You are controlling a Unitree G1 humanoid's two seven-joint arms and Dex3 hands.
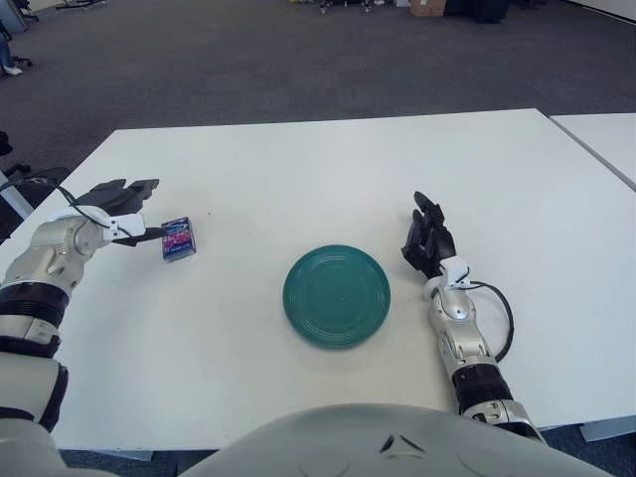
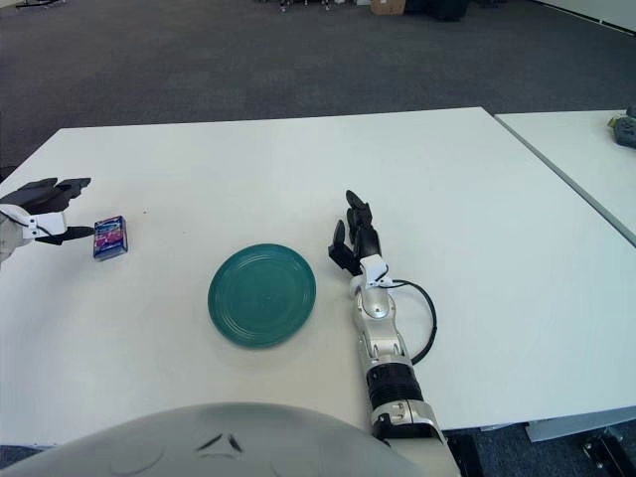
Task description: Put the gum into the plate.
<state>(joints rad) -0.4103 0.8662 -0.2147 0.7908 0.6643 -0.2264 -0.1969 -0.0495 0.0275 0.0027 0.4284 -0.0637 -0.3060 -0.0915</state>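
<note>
A small blue and pink pack of gum (image 1: 179, 238) lies on the white table (image 1: 328, 159), left of a round green plate (image 1: 336, 296). My left hand (image 1: 129, 209) is just left of the gum, low over the table, fingers spread; one fingertip reaches almost to the pack's left edge. Nothing is in its grasp. My right hand (image 1: 427, 240) shows right of the plate with its fingers stretched out and holds nothing.
A second white table (image 2: 586, 149) stands to the right across a narrow gap, with a small dark object (image 2: 623, 130) on it. Grey carpet lies beyond the far edge.
</note>
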